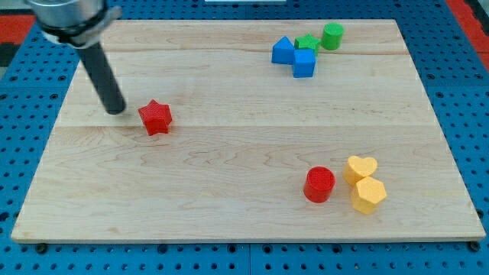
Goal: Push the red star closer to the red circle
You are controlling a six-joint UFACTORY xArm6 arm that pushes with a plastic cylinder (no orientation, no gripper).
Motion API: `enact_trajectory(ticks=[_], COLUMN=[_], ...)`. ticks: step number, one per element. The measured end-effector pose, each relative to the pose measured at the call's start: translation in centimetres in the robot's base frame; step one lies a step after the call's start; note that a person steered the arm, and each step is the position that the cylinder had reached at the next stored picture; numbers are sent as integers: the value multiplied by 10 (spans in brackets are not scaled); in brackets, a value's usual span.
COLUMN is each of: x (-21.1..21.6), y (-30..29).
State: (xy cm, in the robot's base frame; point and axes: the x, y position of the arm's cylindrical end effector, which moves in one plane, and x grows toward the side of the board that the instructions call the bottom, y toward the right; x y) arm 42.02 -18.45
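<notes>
**Entry: push of red star, approach stage**

No fingers fitted, so nothing opens, shuts or holds; my tip (116,111) stands on the tabletop (229,206), just beside the red star (156,117) on the view's left, contact uncertain. Red circle (319,184) lies well apart, toward the view's lower right, near the yellow heart (361,168). Judged next: drive rightward and downward through the star.

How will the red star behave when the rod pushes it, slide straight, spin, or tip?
The red star sits low and flat on the wooden board, so it will probably slide, not tip or roll. Its points give uneven contact, so an off-centre push may spin it. My tip is just to its left, roughly opposite the red circle, which favours a fairly straight push.
</notes>
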Motion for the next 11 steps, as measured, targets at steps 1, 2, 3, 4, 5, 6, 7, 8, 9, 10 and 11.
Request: enact_trajectory(ticks=[1,2,3,4,5,6,7,8,9,10,11], x=[22,27,-8,0,39,47,47,47,49,49,49], y=[43,87,79,120,150,123,88,86,123,157,157])
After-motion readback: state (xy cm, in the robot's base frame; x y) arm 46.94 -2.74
